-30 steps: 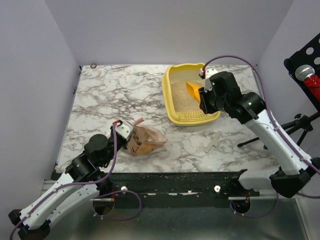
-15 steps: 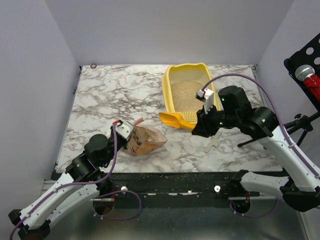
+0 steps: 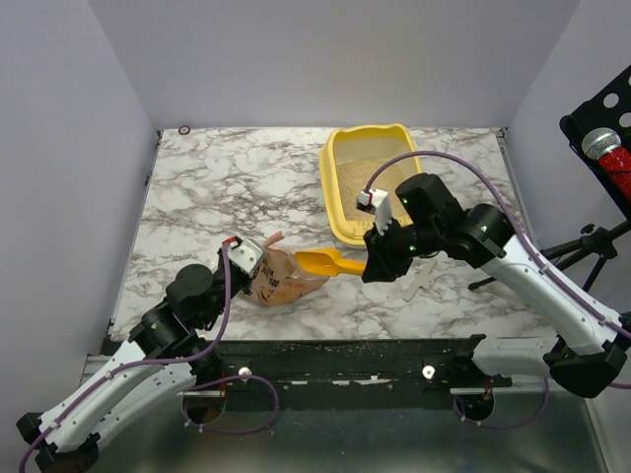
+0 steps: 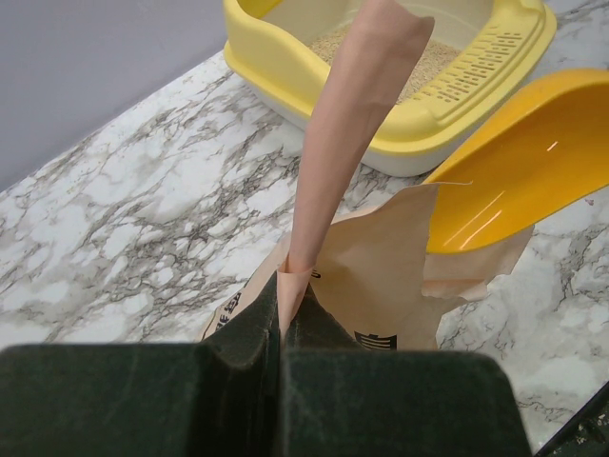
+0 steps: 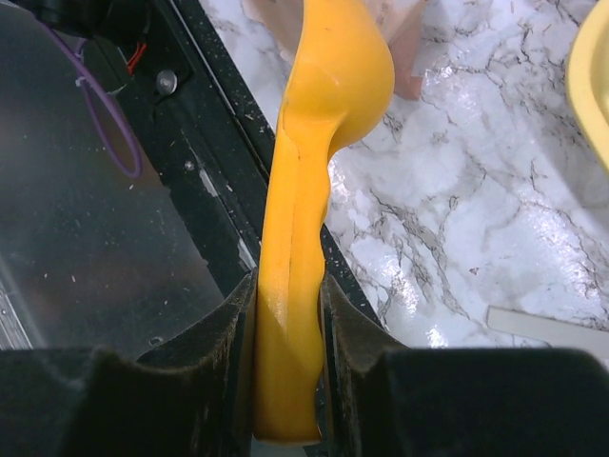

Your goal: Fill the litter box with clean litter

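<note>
The litter box (image 3: 327,187) sits at the far edge of the marble table (image 3: 217,177), slightly right of centre, its slotted lip toward the arms. The clean litter (image 3: 355,175) lies as a beige, grainy layer across the floor of the box; how deep it is cannot be told from above.

The right gripper (image 3: 371,264) is clamped on the handle of the orange scoop (image 3: 320,262). In the right wrist view both fingers (image 5: 238,328) press against the sides of the narrow handle, with no gap showing. The scoop is held well above the table, just in front of the box's near left corner and apart from it. Its bowl points left, toward the bag (image 3: 284,279), and reaches the bag's open end. Seen from the left wrist, the inside of the bowl is smooth and glossy, with no granules visible in it (only part of it shows, behind a torn flap of the bag).

The left gripper (image 3: 254,268) is closed on the bag. The left wrist view shows its two dark fingers squeezed together on a thin, pinched strip of the pinkish-tan plastic, which rises upright out of the grip. The rest of the bag slumps on the table in the near middle, dark printed characters on its side, its mouth turned to the right toward the scoop.

A pale, flat, cross-shaped piece (image 3: 422,281) lies on the table under the right arm, near the front edge.
</note>
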Controlling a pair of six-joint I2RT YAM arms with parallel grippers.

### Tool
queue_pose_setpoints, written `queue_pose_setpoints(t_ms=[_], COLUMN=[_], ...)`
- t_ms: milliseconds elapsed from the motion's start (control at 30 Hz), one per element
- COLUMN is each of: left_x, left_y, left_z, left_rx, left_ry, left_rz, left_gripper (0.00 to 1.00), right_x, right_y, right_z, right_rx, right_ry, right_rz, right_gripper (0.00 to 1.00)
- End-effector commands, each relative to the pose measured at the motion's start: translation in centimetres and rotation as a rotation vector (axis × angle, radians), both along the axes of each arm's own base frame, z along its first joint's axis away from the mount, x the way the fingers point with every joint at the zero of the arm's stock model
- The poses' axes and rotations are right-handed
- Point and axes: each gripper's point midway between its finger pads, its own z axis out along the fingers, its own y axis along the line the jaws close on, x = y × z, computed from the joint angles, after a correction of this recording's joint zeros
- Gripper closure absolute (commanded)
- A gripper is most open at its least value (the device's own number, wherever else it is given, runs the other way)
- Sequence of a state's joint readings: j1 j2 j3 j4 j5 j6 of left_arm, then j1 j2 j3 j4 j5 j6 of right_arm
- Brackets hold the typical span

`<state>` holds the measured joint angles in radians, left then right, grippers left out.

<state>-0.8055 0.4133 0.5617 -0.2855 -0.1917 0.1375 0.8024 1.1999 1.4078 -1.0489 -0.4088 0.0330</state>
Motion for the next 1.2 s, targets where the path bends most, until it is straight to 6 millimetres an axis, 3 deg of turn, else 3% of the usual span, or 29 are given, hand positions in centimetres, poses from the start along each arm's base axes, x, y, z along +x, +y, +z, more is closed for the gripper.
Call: queue_pose_setpoints(t_ms=[0, 333, 533, 767, 1167], left_x=[-0.1, -0.2, -0.4, -0.4, -0.5], left_y=[-0.1, -0.1, -0.1, 0.1, 0.1], left_z=[4.0, 4.4, 4.5, 4.7, 4.7], left_rx=[-0.106, -0.117, -0.120, -0.123, -0.123], left_ry=[-0.084, -0.093, -0.096, -0.103, -0.101], left_rz=[0.001, -0.007, -0.013, -0.010, -0.011], left_gripper=[1.00, 1.00, 1.00, 1.00, 1.00], right_x=[0.2, -0.7, 2.0, 5.2, 9.1], right_y=[1.0, 3.8, 6.4, 8.8, 8.3], right_z=[-0.4, -3.0, -5.3, -4.3, -3.3], right_rx=[-0.006, -0.030, -0.075, 0.008, 0.071], right_ry=[0.017, 0.138, 0.209, 0.186, 0.113], right_rz=[0.018, 0.118, 0.025, -0.161, -0.403], right_gripper=[1.00, 1.00, 1.00, 1.00, 0.97])
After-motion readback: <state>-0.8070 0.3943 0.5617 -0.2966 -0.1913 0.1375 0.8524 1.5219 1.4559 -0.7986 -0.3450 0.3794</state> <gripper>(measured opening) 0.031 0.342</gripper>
